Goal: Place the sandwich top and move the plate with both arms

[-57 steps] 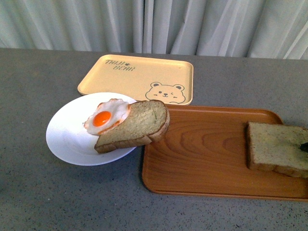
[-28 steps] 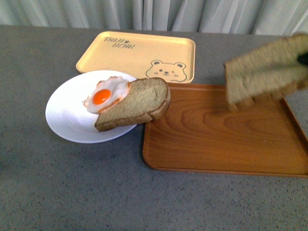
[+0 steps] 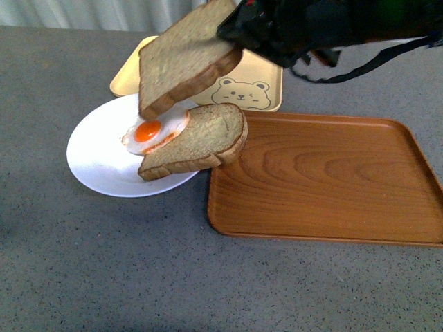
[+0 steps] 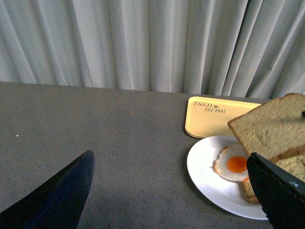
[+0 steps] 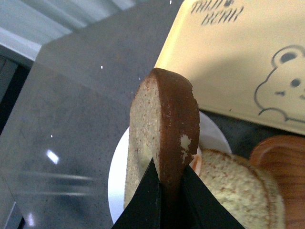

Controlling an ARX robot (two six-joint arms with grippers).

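Carried over from the brown wooden tray (image 3: pixel 325 180), the squarish speckled brown bread slice (image 3: pixel 183 59) hangs tilted above the round white plate (image 3: pixel 97 166). The right gripper (image 3: pixel 237 31) pinches its crust edge, probably the firmest hold on something so light and soft. The left gripper (image 4: pixel 171 200) gapes wide.

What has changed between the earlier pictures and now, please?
The right gripper has carried the sandwich top off the wooden tray, up and leftward, and now holds it tilted above the egg and plate. The plate, egg and lower slice stayed put.
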